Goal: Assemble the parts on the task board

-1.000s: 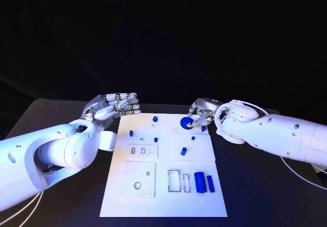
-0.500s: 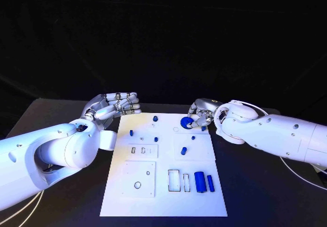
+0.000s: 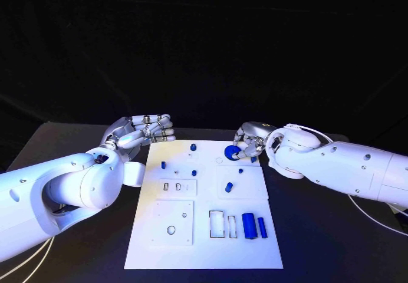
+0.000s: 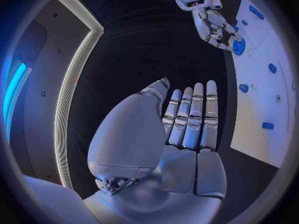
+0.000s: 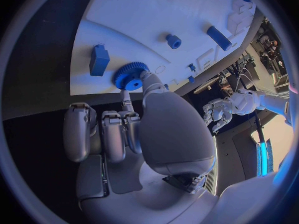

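The white task board (image 3: 204,247) lies in the middle of the black table. At its far right part my right hand (image 3: 249,143) pinches a blue gear (image 3: 231,152) between thumb and a finger; the right wrist view shows the gear (image 5: 129,76) at the board's surface near its edge. My left hand (image 3: 140,133) hovers beside the board's far left corner, holding nothing. In the left wrist view its fingers (image 4: 190,119) lie straight, side by side. That view also shows my right hand (image 4: 215,27) on the gear (image 4: 238,46).
Small blue pegs (image 3: 193,147) (image 3: 163,165) (image 3: 194,173) (image 3: 229,187) stand or lie on the board's far half. Near the front right, a thick blue block (image 3: 248,226) and a thinner one (image 3: 263,227) lie beside rectangular slots (image 3: 217,224).
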You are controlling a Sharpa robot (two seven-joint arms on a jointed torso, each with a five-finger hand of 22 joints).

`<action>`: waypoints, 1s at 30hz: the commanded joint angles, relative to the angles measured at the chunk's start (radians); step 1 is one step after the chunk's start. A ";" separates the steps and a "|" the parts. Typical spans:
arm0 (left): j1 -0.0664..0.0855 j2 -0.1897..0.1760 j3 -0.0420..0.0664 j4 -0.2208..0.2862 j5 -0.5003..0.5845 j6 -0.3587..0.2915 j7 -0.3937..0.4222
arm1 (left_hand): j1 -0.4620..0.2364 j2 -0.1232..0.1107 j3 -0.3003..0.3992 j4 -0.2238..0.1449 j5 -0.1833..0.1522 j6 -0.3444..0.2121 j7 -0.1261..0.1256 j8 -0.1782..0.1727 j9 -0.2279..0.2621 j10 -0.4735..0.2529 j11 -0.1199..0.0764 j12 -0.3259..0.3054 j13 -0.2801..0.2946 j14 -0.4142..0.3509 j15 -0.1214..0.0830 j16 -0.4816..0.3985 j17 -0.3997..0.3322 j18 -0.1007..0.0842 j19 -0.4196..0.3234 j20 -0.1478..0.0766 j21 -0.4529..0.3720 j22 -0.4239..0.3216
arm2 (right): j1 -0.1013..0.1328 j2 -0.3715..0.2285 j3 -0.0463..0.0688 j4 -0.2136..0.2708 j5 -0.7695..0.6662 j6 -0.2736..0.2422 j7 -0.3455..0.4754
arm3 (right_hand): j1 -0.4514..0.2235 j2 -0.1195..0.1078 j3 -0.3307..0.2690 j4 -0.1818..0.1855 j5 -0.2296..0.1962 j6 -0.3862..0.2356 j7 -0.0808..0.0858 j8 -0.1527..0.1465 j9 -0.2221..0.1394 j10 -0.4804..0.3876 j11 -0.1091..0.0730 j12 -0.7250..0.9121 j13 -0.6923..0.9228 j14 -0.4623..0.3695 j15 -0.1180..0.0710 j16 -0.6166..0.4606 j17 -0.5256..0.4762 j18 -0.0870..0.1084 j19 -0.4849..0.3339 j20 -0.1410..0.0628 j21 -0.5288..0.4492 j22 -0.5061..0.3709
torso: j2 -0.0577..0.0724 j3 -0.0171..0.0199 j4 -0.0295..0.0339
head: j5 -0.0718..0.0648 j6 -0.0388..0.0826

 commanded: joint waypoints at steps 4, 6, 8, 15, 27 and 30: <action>0.001 0.002 0.001 0.001 -0.005 0.017 0.002 | 0.006 -0.001 0.002 -0.009 -0.005 0.004 0.000 -0.007 -0.001 0.001 0.003 -0.005 0.000 0.003 0.005 -0.006 0.002 0.001 -0.010 -0.001 0.005 0.001 | -0.005 0.001 -0.002 0.017 -0.117 -0.025 -0.013 | 0.015 0.006 0.018 -0.002 -0.009 0.017 -0.005 -0.001 -0.002 0.107 -0.010 0.010 0.263 0.106 -0.006 0.004 0.263 -0.015 0.009 -0.001 0.009 0.040 | 0.000 -0.0001 -0.0001 | 0.000 0.000; 0.001 0.002 0.001 0.001 -0.005 0.017 0.001 | 0.007 0.000 0.002 -0.009 -0.005 0.004 0.000 -0.007 -0.001 0.001 0.003 -0.005 0.000 0.003 0.005 -0.006 0.002 0.001 -0.010 -0.001 0.005 0.001 | -0.006 0.001 -0.002 0.020 -0.126 -0.027 -0.014 | 0.015 0.007 0.019 -0.002 -0.010 0.018 -0.005 -0.001 -0.002 0.107 -0.010 0.010 0.263 0.106 -0.006 0.004 0.263 -0.015 0.010 -0.001 0.010 0.041 | 0.000 0.0000 0.0003 | 0.001 0.000; 0.001 0.002 0.001 0.001 -0.005 0.017 0.000 | 0.007 0.000 0.002 -0.009 -0.005 0.004 0.000 -0.007 -0.001 0.001 0.003 -0.005 0.000 0.003 0.005 -0.006 0.002 0.001 -0.010 -0.001 0.005 0.001 | -0.006 0.001 -0.002 0.023 -0.131 -0.028 -0.015 | 0.015 0.007 0.020 -0.001 -0.010 0.019 -0.005 -0.002 -0.002 0.107 -0.010 0.010 0.263 0.106 -0.006 0.004 0.263 -0.015 0.010 -0.002 0.010 0.041 | 0.000 0.0000 0.0008 | 0.002 -0.001; 0.001 0.001 0.001 0.001 -0.005 0.017 -0.002 | 0.007 0.000 0.002 -0.009 -0.005 0.004 0.001 -0.007 -0.001 0.001 0.003 -0.005 0.000 0.003 0.005 -0.006 0.002 0.001 -0.010 0.000 0.005 0.001 | -0.007 0.000 -0.002 0.028 -0.137 -0.030 -0.016 | 0.011 0.010 0.025 0.002 -0.009 0.024 -0.007 -0.005 -0.003 0.107 -0.012 0.010 0.263 0.106 -0.008 0.004 0.263 -0.016 0.011 -0.003 0.011 0.044 | 0.001 0.0000 -0.0002 | 0.005 0.000; 0.001 0.000 0.001 -0.002 -0.005 0.019 -0.004 | 0.008 0.000 0.003 -0.011 -0.006 0.003 0.001 -0.008 -0.001 0.000 0.004 -0.007 0.000 0.003 0.005 -0.007 0.002 0.001 -0.011 0.000 0.006 0.001 | 0.000 -0.010 -0.001 0.125 -0.180 -0.154 -0.017 | 0.002 0.002 0.055 0.012 0.053 0.046 -0.012 -0.030 -0.011 0.107 -0.017 0.010 0.263 0.106 -0.013 0.004 0.263 -0.020 0.021 -0.009 0.023 0.063 | -0.001 -0.0003 0.0010 | 0.011 0.004; 0.001 0.001 0.001 -0.004 -0.005 0.019 -0.004 | 0.008 0.000 0.003 -0.011 -0.006 0.003 0.001 -0.008 -0.001 0.000 0.004 -0.007 0.000 0.003 0.005 -0.007 0.002 0.001 -0.011 0.000 0.006 0.001 | 0.005 0.003 0.000 0.145 -0.204 -0.182 -0.022 | 0.006 0.000 0.065 0.010 0.067 0.049 -0.013 -0.037 -0.013 0.107 -0.018 0.010 0.263 0.106 -0.014 0.004 0.263 -0.021 0.024 -0.010 0.027 0.069 | -0.001 -0.0006 0.0018 | 0.013 0.005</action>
